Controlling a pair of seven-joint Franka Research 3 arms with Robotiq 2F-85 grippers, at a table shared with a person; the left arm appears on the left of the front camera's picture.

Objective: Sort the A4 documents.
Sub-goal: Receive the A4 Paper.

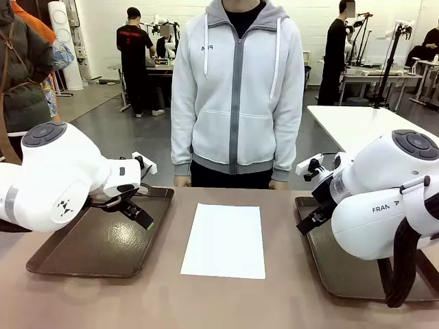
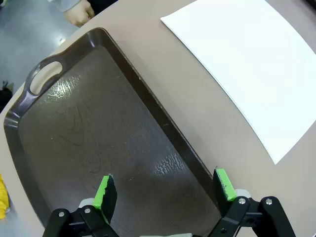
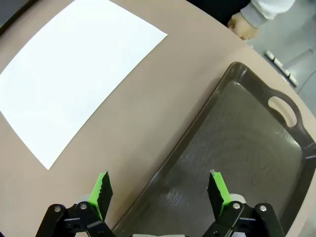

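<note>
**Both grippers wide open, paper waiting in the middle**

We're looking at the plain white, thin rectangular A4 documents (image 1: 223, 240) lying flat on the bare tan desk (image 1: 137, 301). They sit between two dark brown trays with cut-out handles, the left tray (image 1: 82, 250) and the right tray (image 1: 339, 274), and touch neither. We cannot tell whether that is one sheet or a squared-up stack.

The left gripper (image 2: 165, 185) hangs above the inner edge of the left tray, green pads spread wide, nothing between them. The right gripper (image 3: 158, 185) hovers across the inner rim of the right tray, just as wide and just as empty. The person's hands (image 1: 182, 180) rest at the far edge of the desk.

The paper's long axis runs from our side straight across toward the person. The short edges face robot and person, and the long sides lie roughly parallel to the tray rims.

Our call is that paper this thin offers no edge to pinch from straight above. So we'd come in low at a long side and press one pad down. Then we'd drag until the top sheet buckles, and close gently on that raised lip, taking one sheet without creasing it.
</note>
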